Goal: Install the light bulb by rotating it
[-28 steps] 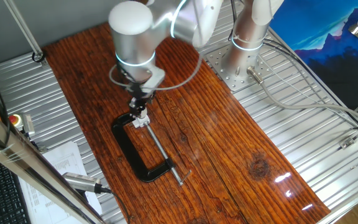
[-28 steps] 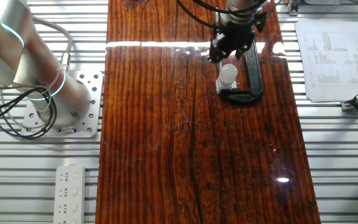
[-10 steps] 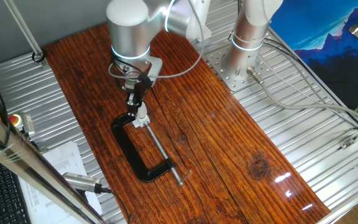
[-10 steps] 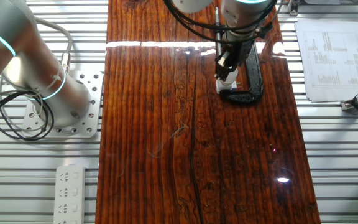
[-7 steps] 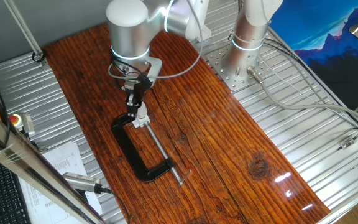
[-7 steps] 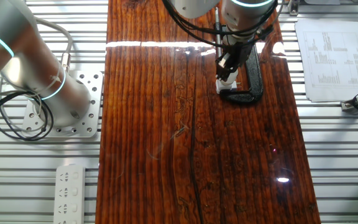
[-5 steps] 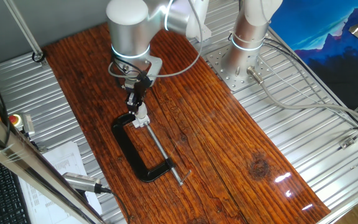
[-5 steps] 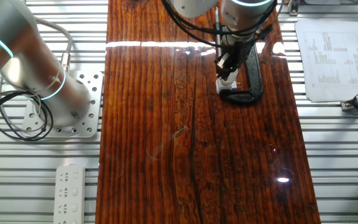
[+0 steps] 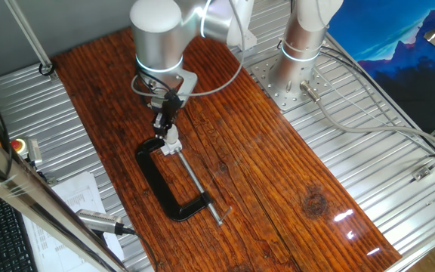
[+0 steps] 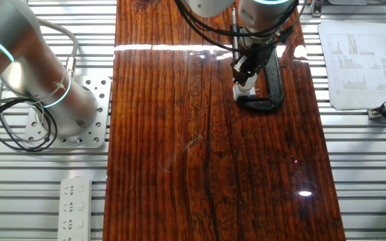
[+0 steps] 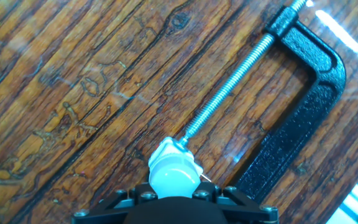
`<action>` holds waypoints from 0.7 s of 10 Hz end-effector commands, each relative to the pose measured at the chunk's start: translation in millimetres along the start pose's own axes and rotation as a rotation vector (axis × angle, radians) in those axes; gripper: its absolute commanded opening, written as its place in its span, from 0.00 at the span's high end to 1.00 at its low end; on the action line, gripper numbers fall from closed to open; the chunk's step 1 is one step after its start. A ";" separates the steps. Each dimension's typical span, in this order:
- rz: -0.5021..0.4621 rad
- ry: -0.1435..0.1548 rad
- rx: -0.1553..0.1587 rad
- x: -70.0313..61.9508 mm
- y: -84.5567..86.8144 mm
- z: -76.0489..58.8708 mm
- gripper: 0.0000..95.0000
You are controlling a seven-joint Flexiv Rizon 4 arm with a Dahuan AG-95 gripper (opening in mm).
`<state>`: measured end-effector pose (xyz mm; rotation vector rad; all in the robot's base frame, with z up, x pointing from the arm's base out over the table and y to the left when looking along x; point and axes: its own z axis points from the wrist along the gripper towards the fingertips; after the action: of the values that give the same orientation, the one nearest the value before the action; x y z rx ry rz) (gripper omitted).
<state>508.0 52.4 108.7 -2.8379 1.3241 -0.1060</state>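
The bulb (image 11: 174, 172) sits at the bottom centre of the hand view, on top of a white socket (image 10: 244, 93) that the C-clamp (image 9: 165, 193) presses at the end of its long screw (image 11: 229, 90). I think the clamp is there so that the socket does not turn with the bulb when it is rotated.

The gripper (image 9: 166, 126) comes down on the bulb from above, in the upper left part of one fixed view, and its fingers seem to pinch the bulb. This grasp from the top lets the wrist turn around the bulb's own axis.

The hand view shows the frosted dome clearly and the screw meeting the socket, but the fingertips are out of its frame. The fixed views show the arm and the whole clamp on the wooden surface (image 10: 179, 167), but there the bulb is partly hidden by the gripper. How deep the bulb sits I cannot tell.
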 end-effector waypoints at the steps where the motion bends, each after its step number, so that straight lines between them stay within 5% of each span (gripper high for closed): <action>1: 0.047 0.000 0.012 1.1 -0.1 2.2 0.80; 7: 0.205 0.011 0.013 3.0 1.3 0.9 0.80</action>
<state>507.0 49.4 108.1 -2.6896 1.5784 -0.1250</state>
